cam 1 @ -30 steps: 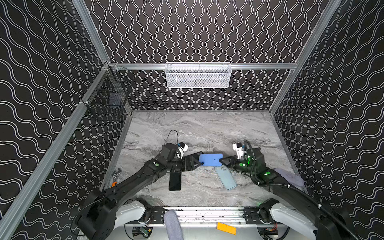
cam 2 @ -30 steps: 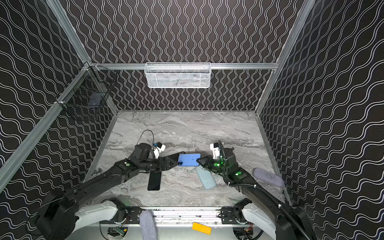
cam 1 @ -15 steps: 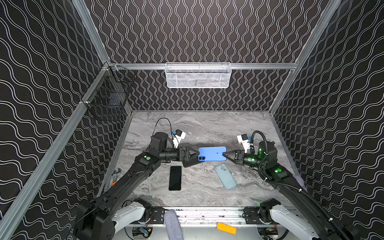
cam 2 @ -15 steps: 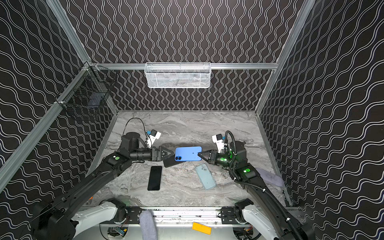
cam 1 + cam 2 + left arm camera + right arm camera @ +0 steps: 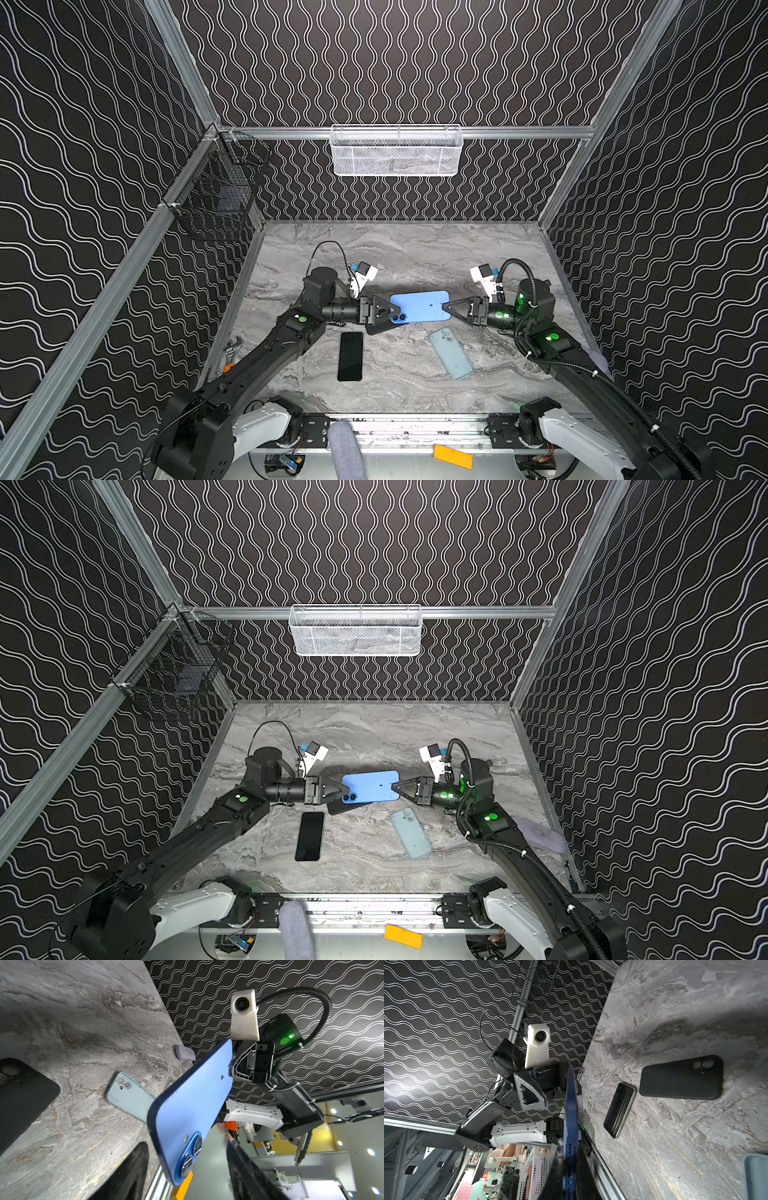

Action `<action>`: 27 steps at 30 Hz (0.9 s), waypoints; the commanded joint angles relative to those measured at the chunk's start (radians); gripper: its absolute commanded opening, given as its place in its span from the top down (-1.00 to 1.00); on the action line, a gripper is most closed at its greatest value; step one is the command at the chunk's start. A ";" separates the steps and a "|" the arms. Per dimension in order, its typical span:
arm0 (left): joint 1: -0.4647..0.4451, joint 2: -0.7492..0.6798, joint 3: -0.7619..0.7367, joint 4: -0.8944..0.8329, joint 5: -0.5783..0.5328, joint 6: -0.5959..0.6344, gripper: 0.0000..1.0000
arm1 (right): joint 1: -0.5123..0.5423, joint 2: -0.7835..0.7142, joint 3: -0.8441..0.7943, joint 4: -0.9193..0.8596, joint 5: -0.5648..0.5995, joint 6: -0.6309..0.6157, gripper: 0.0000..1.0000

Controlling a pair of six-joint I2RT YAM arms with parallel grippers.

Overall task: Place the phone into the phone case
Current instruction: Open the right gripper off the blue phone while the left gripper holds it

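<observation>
Right gripper is clamped on one short end of the blue phone, holding it up off the marble table, back side with the twin cameras showing in both top views. Left gripper sits at the camera end, fingers on either side of the phone with a gap on both sides, so it's not pinching. The black phone case lies flat on the table under that end. Nearer the front rail lie a black phone and a pale blue one (bare or cased, hard to say), well apart.
</observation>
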 commanded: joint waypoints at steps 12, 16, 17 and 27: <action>0.002 0.068 0.003 0.214 0.062 -0.103 0.37 | -0.003 0.087 -0.026 0.197 -0.057 0.076 1.00; 0.002 0.084 0.013 0.215 0.072 -0.101 0.47 | -0.004 0.102 -0.030 0.192 -0.054 0.066 1.00; 0.003 0.087 0.012 0.224 0.074 -0.105 0.50 | -0.004 0.106 -0.031 0.195 -0.055 0.066 1.00; 0.003 0.098 0.015 0.230 0.081 -0.104 0.99 | -0.006 0.138 0.012 0.115 -0.042 0.005 0.90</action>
